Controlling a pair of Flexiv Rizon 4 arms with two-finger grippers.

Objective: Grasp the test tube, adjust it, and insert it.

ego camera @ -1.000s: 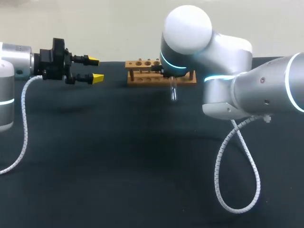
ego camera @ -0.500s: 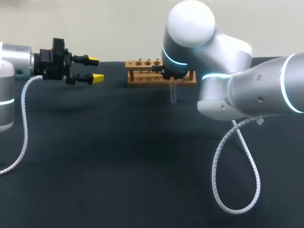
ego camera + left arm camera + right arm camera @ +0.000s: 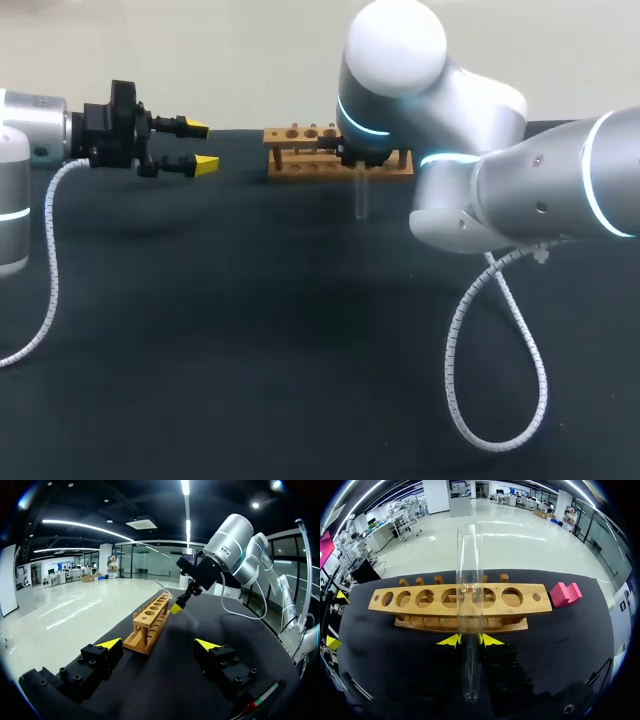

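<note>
My right fingers are clamped on the test tube from both sides, so the grasp is done. The tube hangs clear of the bench, just on the near side of the wooden rack at the far edge, and every hole I can see in the rack is empty. I judge that lining the tube up over a hole and inserting it are what is left. My left fingers are spread open and hold nothing, near the far left of the bench and well apart from the rack.
</note>
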